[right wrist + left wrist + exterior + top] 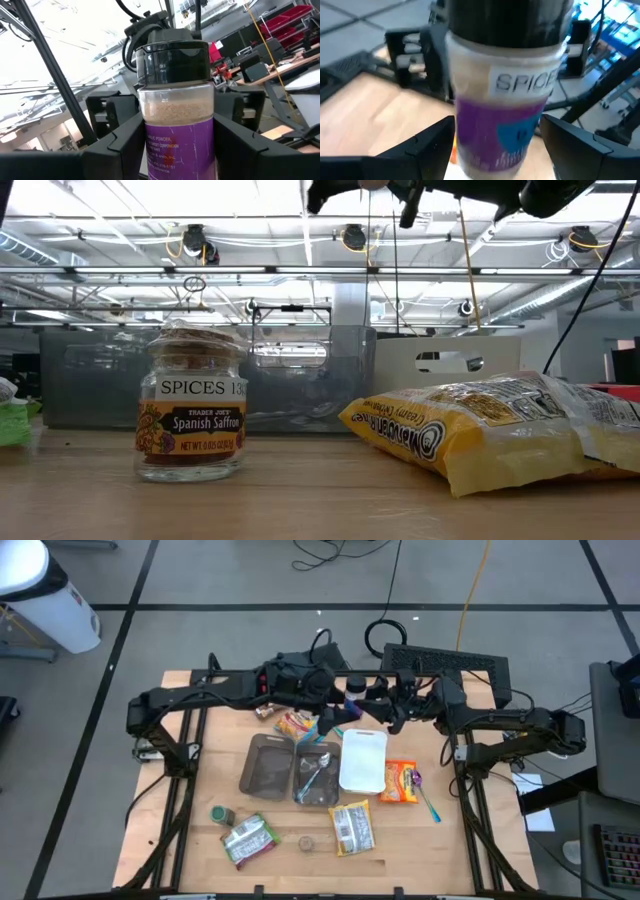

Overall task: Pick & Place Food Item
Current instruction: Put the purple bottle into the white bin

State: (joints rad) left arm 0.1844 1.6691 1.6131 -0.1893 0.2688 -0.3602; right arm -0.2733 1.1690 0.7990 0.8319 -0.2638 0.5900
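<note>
Right wrist view: spice jar (pixel 177 125) clamped upright in the right claw (pixel 177 150), mid-air, transfer step by the look of it.
Right claw fingers press both sides of the purple label, black cap above them. Left claw (pixel 497 150) is spread wide, fingers flanking the same jar's lower body; can't tell if the pads touch it, so I read it as not gripping yet. Both claws meet above the back middle of the worktop (pixel 200 790). Next move, my guess: left closes squarely on the label before right lets go, otherwise the jar drops. Farther forward the white tray (pixel 363 758) is a possible drop spot.
</note>
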